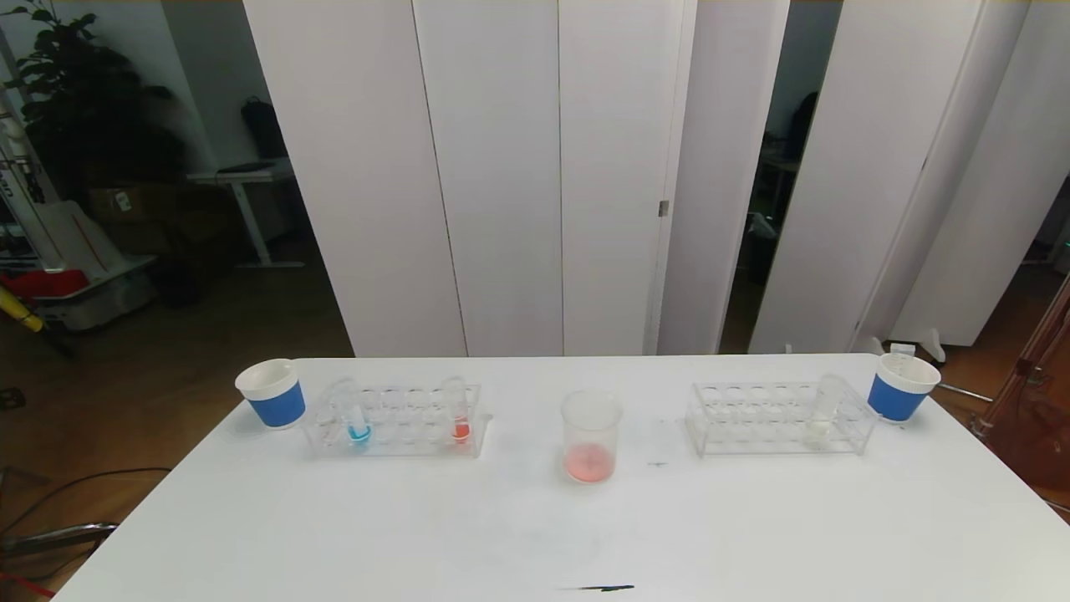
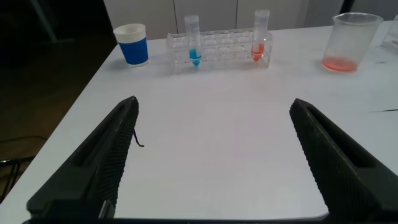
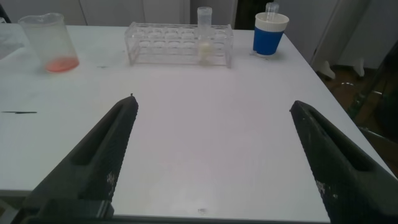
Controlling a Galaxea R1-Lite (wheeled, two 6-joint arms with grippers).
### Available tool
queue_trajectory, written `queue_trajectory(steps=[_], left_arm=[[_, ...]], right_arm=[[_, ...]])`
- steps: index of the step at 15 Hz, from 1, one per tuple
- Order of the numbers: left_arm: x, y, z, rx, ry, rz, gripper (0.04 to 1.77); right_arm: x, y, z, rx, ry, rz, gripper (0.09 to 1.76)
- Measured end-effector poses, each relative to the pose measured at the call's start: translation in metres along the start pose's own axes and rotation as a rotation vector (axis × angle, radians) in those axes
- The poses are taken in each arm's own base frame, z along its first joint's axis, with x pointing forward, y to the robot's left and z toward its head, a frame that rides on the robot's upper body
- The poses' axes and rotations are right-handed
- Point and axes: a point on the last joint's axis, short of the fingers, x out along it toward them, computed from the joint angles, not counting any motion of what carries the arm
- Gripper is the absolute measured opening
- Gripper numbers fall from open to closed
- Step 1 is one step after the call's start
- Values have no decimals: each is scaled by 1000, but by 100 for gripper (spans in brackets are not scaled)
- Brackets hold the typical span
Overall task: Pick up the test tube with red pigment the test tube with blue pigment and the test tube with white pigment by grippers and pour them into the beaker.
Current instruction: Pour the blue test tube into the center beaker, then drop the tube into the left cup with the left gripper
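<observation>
The beaker point(image 1: 591, 436) stands mid-table with pale red liquid at its bottom; it also shows in the left wrist view point(image 2: 353, 42) and the right wrist view point(image 3: 46, 42). The test tube with blue pigment point(image 1: 358, 420) and a test tube with red pigment point(image 1: 459, 414) stand in the left clear rack point(image 1: 393, 421). The test tube with white pigment point(image 1: 823, 411) stands in the right clear rack point(image 1: 777, 418). My left gripper point(image 2: 213, 109) is open and empty over the near left table. My right gripper point(image 3: 212, 107) is open and empty over the near right table. Neither gripper shows in the head view.
A blue-and-white paper cup point(image 1: 272, 393) stands left of the left rack. Another point(image 1: 900, 386) stands right of the right rack with a clear tube in it. A small dark mark point(image 1: 603, 589) lies near the front table edge.
</observation>
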Motion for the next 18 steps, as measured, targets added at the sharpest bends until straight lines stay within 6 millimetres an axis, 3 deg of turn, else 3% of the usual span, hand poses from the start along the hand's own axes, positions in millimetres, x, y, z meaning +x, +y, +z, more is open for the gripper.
queue_trajectory(steps=[5, 18], left_arm=[[0, 0, 0, 0, 0, 0, 174], [0, 0, 6, 2, -56, 3, 174]], right_arm=[[2, 0, 5, -1, -85, 4, 175], [3, 0, 0, -1, -70, 4, 175]])
